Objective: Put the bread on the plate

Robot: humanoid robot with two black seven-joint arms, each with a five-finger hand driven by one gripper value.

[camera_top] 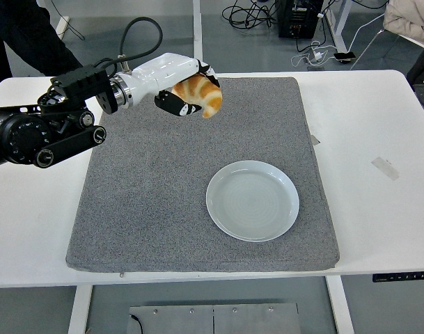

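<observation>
Golden bread (200,96) gripped in the left hand (182,90), raised above the grey mat (163,195); plate (252,200) lies well off toward the table's near right.

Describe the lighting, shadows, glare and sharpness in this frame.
Head view: even, soft light, no hard shadows on the mat; the plate shows only a faint sheen, no glare; the bread in the left hand looks sharp, with no clear motion blur; table edges bow slightly, hinting at lens distortion.
</observation>
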